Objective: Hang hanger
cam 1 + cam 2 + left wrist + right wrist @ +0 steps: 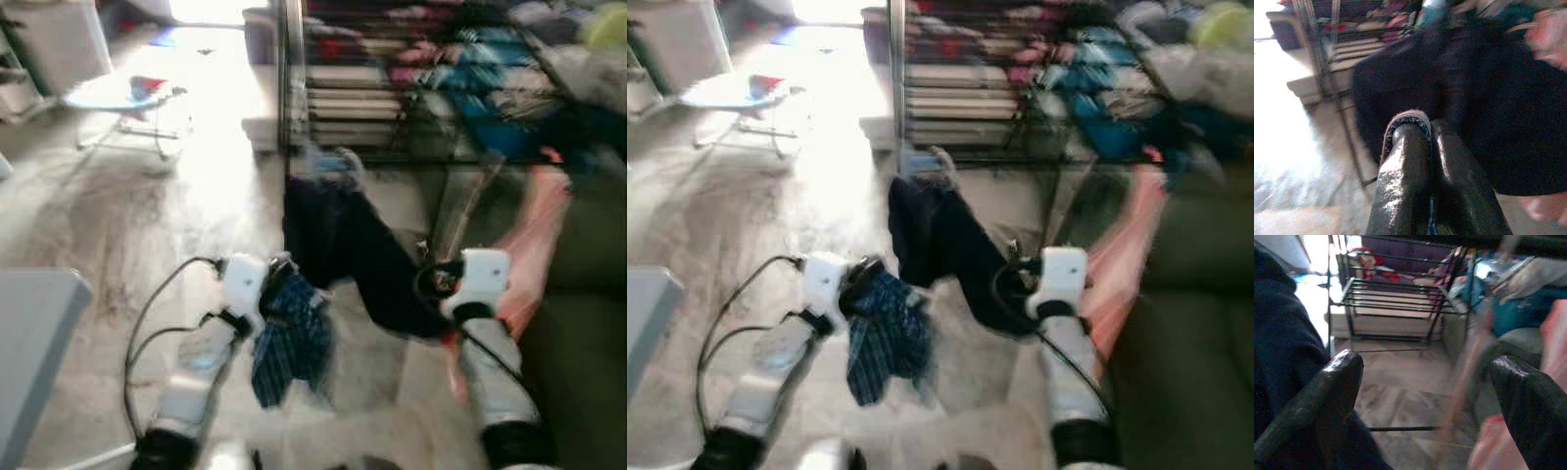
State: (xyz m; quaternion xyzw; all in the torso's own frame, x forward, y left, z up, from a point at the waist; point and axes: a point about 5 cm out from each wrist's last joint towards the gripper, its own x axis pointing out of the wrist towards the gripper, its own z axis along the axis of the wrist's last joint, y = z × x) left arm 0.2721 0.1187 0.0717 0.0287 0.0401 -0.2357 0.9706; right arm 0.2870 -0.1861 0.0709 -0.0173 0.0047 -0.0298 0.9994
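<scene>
A dark navy garment (343, 245) hangs in front of me, topped by a pale blue hook-like shape (331, 162) that is too blurred to tell apart. My left gripper (277, 277) is shut on a blue plaid cloth (289, 338) that droops below it. In the left wrist view the cloth's hem (1405, 120) is pinched at the fingertips of that gripper (1422, 128). My right gripper (429, 279) is open beside the navy garment's lower edge. In the right wrist view a blurred pinkish rod (1464, 377) runs between its spread fingers (1337, 382). Pink fabric (534, 235) hangs to its right.
A black wire drying rack (392, 98) loaded with clothes stands ahead. A small white table (127, 98) sits at the back left and a grey box (34, 343) at my near left. A dark green couch (588, 343) fills the right. The floor is pale veined tile.
</scene>
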